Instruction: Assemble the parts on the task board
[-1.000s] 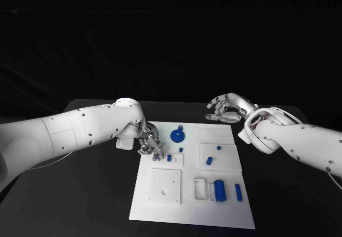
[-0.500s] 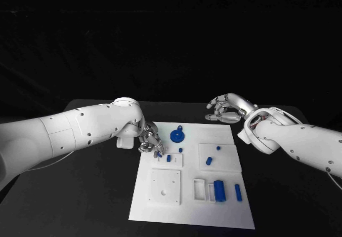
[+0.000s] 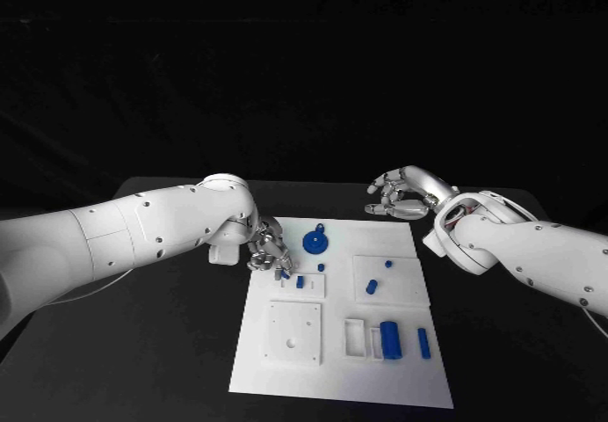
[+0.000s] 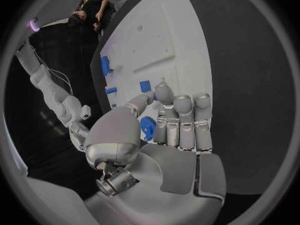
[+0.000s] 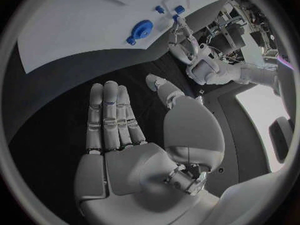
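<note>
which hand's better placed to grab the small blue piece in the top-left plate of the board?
Left, probably. The left hand hangs over the task board, its fingers just beside the small blue piece. The right hand is open over bare table beyond the board's far edge.

Left hand (image 4: 165,135): palm toward the task board (image 4: 169,40), fingers (image 4: 184,120) bent and side by side, thumb bent across toward them, holding a small blue piece. Task board: white, with raised square plates. Blue parts (image 4: 106,65) along its far side; one small blue part (image 4: 145,86) just beyond the fingertips; round blue part (image 4: 149,127) partly hidden behind the thumb. Worktop (image 4: 244,85): black.
</note>
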Tool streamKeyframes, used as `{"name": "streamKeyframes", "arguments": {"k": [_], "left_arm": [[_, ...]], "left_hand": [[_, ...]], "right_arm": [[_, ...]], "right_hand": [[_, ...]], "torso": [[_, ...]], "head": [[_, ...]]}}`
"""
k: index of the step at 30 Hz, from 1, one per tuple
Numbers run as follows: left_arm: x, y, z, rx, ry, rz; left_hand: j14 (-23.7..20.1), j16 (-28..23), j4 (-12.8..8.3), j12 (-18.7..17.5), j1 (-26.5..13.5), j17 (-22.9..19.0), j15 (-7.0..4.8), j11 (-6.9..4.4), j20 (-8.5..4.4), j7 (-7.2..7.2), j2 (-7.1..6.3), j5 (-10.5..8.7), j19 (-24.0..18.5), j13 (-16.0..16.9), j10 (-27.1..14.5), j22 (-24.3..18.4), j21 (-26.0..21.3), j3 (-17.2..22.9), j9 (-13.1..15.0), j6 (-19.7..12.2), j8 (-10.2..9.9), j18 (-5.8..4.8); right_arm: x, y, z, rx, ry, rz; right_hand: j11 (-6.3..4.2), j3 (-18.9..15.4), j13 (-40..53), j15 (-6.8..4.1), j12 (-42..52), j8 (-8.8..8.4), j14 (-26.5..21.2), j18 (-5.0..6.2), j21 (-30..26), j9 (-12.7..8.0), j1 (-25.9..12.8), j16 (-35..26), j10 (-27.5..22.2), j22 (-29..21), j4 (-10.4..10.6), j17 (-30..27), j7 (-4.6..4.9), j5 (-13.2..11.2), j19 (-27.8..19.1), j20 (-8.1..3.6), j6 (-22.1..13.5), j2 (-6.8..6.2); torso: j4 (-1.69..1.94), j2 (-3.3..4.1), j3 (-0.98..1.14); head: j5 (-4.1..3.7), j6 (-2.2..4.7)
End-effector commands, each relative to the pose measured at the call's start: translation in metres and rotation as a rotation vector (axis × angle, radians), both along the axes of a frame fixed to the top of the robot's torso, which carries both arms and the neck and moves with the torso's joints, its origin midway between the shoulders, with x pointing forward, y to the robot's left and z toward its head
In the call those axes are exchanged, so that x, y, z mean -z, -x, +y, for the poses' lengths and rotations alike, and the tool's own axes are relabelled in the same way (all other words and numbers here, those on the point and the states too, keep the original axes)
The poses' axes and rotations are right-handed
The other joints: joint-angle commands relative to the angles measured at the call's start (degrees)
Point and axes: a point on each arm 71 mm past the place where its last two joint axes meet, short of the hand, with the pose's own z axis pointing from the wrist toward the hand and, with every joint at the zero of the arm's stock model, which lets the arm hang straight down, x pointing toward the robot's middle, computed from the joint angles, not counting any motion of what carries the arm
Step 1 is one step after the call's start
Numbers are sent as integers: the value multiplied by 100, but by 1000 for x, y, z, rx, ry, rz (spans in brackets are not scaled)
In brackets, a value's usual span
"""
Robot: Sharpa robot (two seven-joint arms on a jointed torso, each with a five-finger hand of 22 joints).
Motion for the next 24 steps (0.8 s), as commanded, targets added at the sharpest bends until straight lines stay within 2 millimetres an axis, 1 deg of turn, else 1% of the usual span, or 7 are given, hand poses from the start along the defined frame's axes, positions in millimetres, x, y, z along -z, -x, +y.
{"name": "streamKeyframes", "arguments": {"k": [1,5,9,10,13,19,24], "left_arm": [[3,1,0,6,-3,-28],[2,3,3,-1,23,-60],[1,6,7,-16,57,-89],[1,7,8,-21,70,-88],[1,9,10,-29,87,-76],[1,16,15,-32,108,-44],[3,19,18,-22,103,3]], "left_hand": [[15,32,-865,32,56,-7,-31,23,-621,-22,33,85,-36,-9,12,94,25,863,-3,20,-23,-5],[42,50,-906,40,83,-9,-22,1,-620,-44,15,222,-21,-18,38,93,40,861,1,77,-19,-7],[87,63,-936,42,93,-13,-22,-28,-622,-72,0,363,10,-32,73,86,50,856,13,139,-10,-3],[102,66,-950,41,93,-14,-22,-40,-622,-83,-9,430,21,-38,85,82,52,854,21,164,-4,-2],[106,67,-955,40,92,-14,-23,-44,-622,-87,-13,451,24,-40,88,81,52,853,23,172,-3,-1],[147,81,-1001,43,93,-13,-25,-76,-624,-118,-40,640,53,-50,124,74,57,849,48,234,15,4],[157,85,-1018,43,94,-12,-24,-84,-623,-125,-46,689,57,-53,134,73,55,849,58,250,19,5]], "right_arm": [[1,1,2,-16,5,6],[1,1,2,-17,5,6],[1,1,2,-17,5,5],[1,1,2,-17,5,5],[1,1,1,-16,5,5],[1,1,1,-16,5,5],[1,1,2,-17,5,5]], "right_hand": [[8,-20,-8,7,27,22,34,82,-24,-10,-54,-29,-30,6,11,9,44,25,-4,27,-15,12],[8,-21,-9,7,28,22,34,82,-25,-10,-55,-30,-30,7,12,10,44,26,-4,27,-16,12],[8,-21,-11,7,29,22,34,82,-26,-10,-55,-30,-31,8,13,10,44,26,-4,27,-16,12],[8,-21,-11,7,29,22,34,82,-26,-10,-56,-30,-31,8,13,10,44,26,-4,27,-16,11],[8,-21,-12,7,29,22,34,82,-26,-10,-56,-30,-31,8,14,10,44,27,-4,27,-16,11],[8,-22,-13,7,30,23,33,82,-27,-11,-56,-31,-32,9,14,11,44,27,-5,27,-16,12],[9,-22,-15,7,32,23,33,82,-28,-11,-55,-31,-33,10,14,11,44,28,-5,27,-16,12]], "torso": [[0,0,0],[-6,1,0],[1,0,0],[2,0,1],[3,0,0],[3,-3,-1],[7,-5,0]], "head": [[0,3],[7,3],[0,0],[-1,-2],[-7,-3],[-1,-8],[15,-13]]}}
